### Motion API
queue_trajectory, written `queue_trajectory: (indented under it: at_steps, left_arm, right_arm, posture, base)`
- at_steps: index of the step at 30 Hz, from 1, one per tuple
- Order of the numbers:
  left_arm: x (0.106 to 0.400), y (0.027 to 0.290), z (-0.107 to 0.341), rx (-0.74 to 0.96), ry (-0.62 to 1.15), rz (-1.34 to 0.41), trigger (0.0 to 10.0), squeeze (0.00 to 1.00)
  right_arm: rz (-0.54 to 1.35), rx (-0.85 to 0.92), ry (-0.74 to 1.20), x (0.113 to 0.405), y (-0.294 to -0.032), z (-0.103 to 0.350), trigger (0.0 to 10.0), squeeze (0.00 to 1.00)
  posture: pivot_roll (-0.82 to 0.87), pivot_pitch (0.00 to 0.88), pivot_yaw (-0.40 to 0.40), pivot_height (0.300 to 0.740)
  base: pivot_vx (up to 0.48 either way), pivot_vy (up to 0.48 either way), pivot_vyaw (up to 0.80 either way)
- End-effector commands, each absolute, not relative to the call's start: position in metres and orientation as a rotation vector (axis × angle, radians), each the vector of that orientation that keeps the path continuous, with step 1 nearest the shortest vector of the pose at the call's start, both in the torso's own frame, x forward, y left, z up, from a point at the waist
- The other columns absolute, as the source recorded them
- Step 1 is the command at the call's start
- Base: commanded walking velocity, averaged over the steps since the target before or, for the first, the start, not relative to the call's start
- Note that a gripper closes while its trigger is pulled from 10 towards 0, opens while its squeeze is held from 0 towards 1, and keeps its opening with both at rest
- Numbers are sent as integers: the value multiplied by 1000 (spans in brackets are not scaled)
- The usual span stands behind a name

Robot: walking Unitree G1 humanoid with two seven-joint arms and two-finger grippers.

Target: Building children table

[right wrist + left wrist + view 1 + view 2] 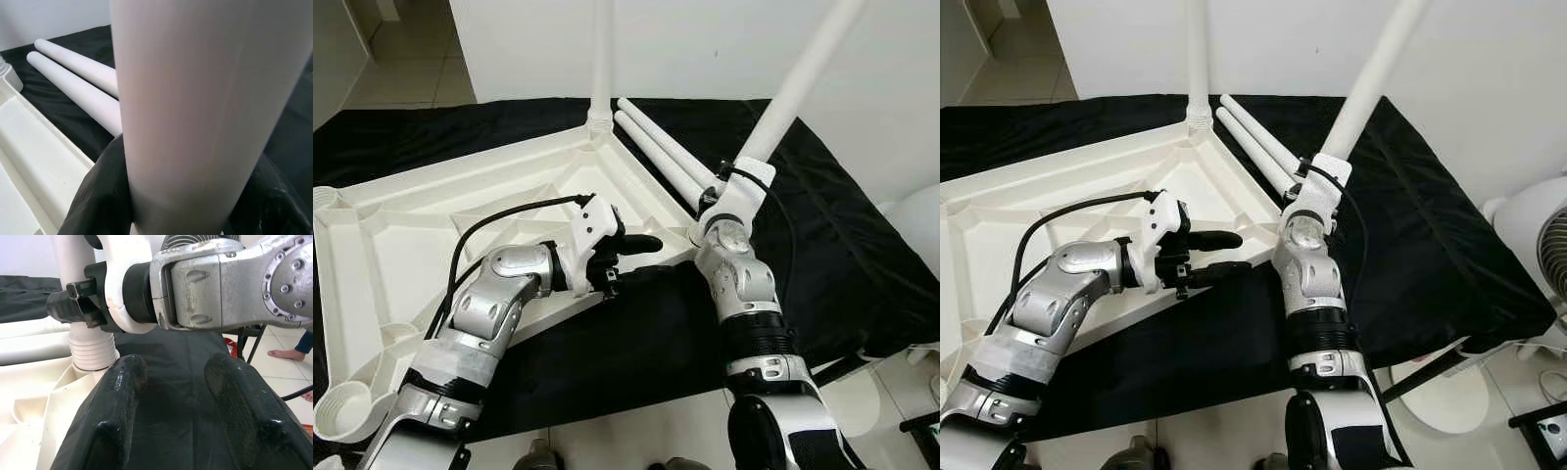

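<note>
A white table top (401, 225) lies upside down on a black cloth (822, 245). One white leg (601, 59) stands upright in its far corner. At the near right corner my right gripper (195, 210) is shut on a second white leg (803, 78), which tilts up to the right; its ribbed lower end (93, 352) rests at the corner socket. Just left of that corner, over the top's edge, my left gripper (651, 257) hovers open with nothing between its fingers (122, 382). Two loose legs (666, 157) lie side by side on the cloth behind.
Open round sockets show at the top's left corners (352, 406). A white fan (1538, 245) stands at the right beyond the cloth's edge. A person's foot (288, 354) rests on the tiled floor. A white wall (705, 49) closes the back.
</note>
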State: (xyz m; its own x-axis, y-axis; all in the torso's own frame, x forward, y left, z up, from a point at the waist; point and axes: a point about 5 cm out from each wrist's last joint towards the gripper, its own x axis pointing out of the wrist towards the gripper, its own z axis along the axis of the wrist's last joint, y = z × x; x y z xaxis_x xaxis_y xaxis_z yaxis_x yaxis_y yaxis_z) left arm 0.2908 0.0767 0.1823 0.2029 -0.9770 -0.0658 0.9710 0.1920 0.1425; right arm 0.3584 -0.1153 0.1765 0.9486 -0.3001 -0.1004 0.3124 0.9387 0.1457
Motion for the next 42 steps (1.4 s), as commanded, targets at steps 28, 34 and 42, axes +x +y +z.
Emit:
queue_trajectory:
  at_steps: [28,34,42]
  left_arm:
    - [322,75,224,98,-151,-1319,10000,894]
    - [331,65,247,31,-208,-1323,10000,1000]
    - [342,49,279,-41,-249,-1318,10000,0]
  right_arm:
    - [84,32,-60,326,-108,185,10000,0]
    - [141,-25,-153,322,-125,213,10000,0]
    - [268,-129,-190,319,-133,233,10000,0]
  posture:
    - [-13,2,-37,740]
    - [-7,9,-38,740]
    - [-9,19,-31,740]
  base:
    - [0,0,0]
    - [0,0,0]
    - [0,0,0]
